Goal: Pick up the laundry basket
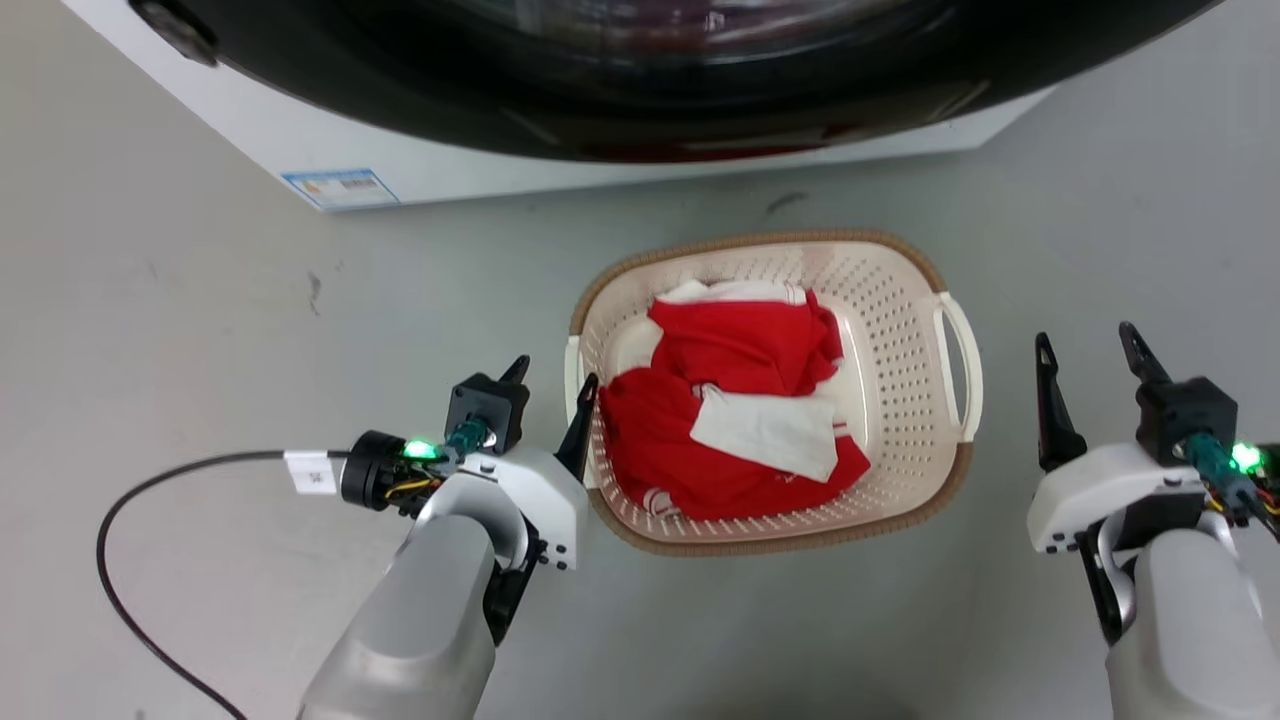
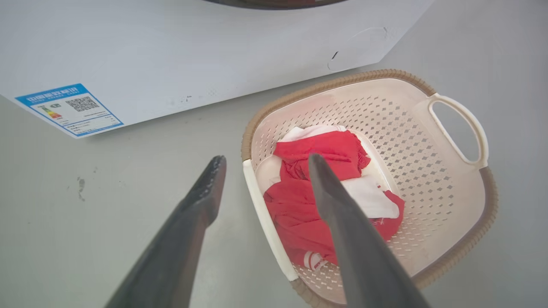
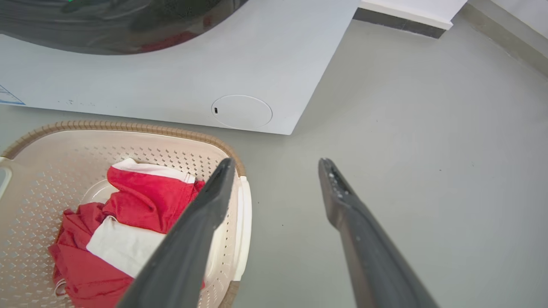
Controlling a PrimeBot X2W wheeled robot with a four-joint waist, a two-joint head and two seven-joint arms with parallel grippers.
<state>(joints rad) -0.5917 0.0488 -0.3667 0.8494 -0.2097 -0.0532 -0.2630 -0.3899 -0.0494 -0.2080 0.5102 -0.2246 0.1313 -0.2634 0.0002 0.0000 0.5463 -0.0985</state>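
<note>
Head view shows you the laundry basket (image 1: 900,330) sitting on the grey floor (image 1: 200,330) just in front of the washing machine (image 1: 420,160), with red and white clothes (image 1: 740,400) heaped inside. Your left gripper (image 1: 555,372) is at the basket's left handle (image 1: 572,375). Its fingers are spread, one outside the handle and one over the inner side, so the white bar lies between them. That placement makes sense, because closing from there would pinch the handle. The left wrist view shows the same straddle, with nothing clamped yet.

Your right gripper (image 1: 1085,336) is also spread and grips nothing. It hangs near the right handle (image 1: 962,365) but apart from it, out over bare floor. In the right wrist view the inner finger lines up with that handle, though you cannot tell from this angle how far above it the finger sits.

As a judgement, you are in the approach stage. The left side looks ready to close, and the right side needs to move inward until it brackets its handle. Take both handles before you lift, since a one-sided pull would likely tip the basket and spill the clothes.
</note>
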